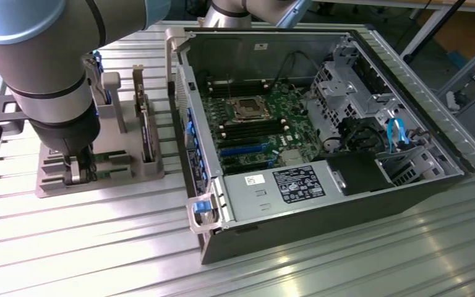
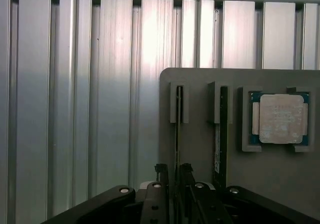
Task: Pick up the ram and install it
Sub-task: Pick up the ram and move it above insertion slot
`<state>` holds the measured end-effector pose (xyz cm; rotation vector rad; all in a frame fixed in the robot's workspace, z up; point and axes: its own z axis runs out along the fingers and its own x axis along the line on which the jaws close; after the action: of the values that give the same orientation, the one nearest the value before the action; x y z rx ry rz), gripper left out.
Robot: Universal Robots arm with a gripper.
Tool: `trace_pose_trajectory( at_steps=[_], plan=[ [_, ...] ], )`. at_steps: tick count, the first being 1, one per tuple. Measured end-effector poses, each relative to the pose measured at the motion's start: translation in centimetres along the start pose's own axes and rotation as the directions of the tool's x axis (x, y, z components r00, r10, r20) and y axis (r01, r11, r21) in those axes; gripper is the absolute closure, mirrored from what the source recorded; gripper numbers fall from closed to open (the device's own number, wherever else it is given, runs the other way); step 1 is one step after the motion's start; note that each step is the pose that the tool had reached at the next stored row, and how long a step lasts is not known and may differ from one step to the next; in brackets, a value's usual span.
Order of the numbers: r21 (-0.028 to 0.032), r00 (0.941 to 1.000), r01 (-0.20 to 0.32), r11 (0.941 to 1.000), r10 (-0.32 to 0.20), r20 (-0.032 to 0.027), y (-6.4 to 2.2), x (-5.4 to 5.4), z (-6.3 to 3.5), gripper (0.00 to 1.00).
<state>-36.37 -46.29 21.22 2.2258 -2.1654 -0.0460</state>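
Arm (image 1: 47, 93) nearest in exterior view, gripper (image 1: 77, 173) down in grey holder (image 1: 130, 176) beside open computer case (image 1: 320, 229) | wrist view: jaws open astride ram (image 2: 177, 129), which stands on edge in its holder slot, unclamped | ram likely light, stiff, fragile: pinch flat faces, avoid bending | exterior view adds board slots (image 1: 242, 127); wrist view adds finger-to-ram gap

Neighbouring board (image 2: 223, 129) stands just beside the ram (image 2: 177, 134).
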Motion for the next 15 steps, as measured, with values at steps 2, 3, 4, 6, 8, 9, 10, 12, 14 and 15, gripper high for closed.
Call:
trace_pose_trajectory(
  at_steps=[2, 3, 4, 6, 8, 9, 10, 12, 14, 15],
  plan=[
    [0.0001, 1.0, 0.0, 1.0, 0.0, 0.0001, -0.03, 0.0, 0.0, 0.76],
    [0.0, 1.0, 0.0, 1.0, 0.0, 0.0, -0.13, 0.0, -0.01, 0.76],
    [0.0, 1.0, 0.0, 1.0, 0.0, 0.0, -0.23, 0.0, -0.01, 0.76],
    [0.0, 1.0, 0.0, 1.0, 0.0, 0.0, -0.51, 0.0, -0.02, 0.76],
    [0.0001, 1.0, 0.0, 1.0, 0.0, 0.0001, -1.0, 0.0, -0.04, 0.76],
    [0.0001, 1.0, 0.0, 1.0, 0.0, 0.0001, -1.19, 0.0, -0.05, 0.76],
    [0.0001, 1.0, 0.0, 1.0, 0.0, 0.0001, -1.35, 0.0, -0.06, 0.76],
    [0.0001, 1.0, 0.0, 1.0, 0.0, 0.0001, -1.35, 0.0, -0.06, 0.76],
    [0.0, 1.0, 0.0, 1.0, 0.0, 0.0001, -1.36, 0.0, -0.06, 0.76],
    [0.0, 1.0, 0.0, 1.0, 0.0, 0.0, -1.37, -0.1, -0.07, 0.76]
  ],
)
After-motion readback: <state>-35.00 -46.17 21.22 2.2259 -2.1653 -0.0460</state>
